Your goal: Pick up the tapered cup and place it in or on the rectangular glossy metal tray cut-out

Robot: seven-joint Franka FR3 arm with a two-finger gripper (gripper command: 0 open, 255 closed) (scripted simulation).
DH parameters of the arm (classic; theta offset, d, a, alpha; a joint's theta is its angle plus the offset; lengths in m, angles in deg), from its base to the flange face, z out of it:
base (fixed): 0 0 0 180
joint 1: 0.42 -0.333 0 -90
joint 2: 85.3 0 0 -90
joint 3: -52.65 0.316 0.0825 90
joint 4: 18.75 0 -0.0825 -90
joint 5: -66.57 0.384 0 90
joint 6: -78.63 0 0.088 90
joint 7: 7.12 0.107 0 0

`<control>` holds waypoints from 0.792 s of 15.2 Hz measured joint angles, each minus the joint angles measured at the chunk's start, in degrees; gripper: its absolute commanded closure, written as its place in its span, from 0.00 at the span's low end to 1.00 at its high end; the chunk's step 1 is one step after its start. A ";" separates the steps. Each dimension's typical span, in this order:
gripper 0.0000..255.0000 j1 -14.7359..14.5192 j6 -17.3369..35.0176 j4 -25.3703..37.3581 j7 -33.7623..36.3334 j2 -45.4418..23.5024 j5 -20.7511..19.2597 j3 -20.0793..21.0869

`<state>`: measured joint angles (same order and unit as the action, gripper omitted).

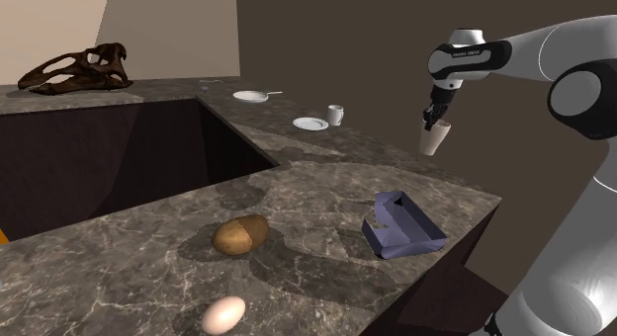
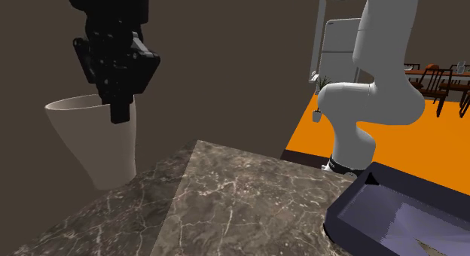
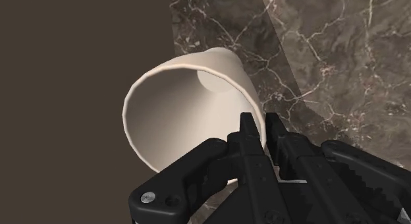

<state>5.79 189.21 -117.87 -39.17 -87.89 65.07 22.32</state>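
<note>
1. One tapered cup, off-white: hanging mouth-up from the gripper with its long axis near upright. It is apparently riding clear of the marble countertop, close by the counter's far edge.
2. One all-black gripper: its fingers are pinching the cup's wall at the rim, one sitting inside the mouth and one outside.
3. One blue-violet rectangular tray, walled and empty: lying open side up on the countertop near its corner, well apart from the cup.
4. Governing relation: the tray is sitting lower than the cup, toward the shoulder view's near side and slightly to its left. In the second exterior view it is lying to the cup's right and below it.
5. Judgement: the grasp is looking secure and the placing is not yet done. The coming move is calling for travel across to a spot above the tray, then a descent keeping the cup's axis upright.
</note>
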 measured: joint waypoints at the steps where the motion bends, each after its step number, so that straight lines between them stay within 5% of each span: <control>1: 1.00 0.02 -0.81 0.90 -0.07 -0.10 0.06 -0.01; 9: 1.00 0.21 -6.91 7.43 -0.56 -0.58 0.42 -0.15; 12: 1.00 -1.54 -7.53 4.22 2.72 3.60 -2.15 1.27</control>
<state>4.25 181.68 -113.65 -36.45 -84.30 62.91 23.58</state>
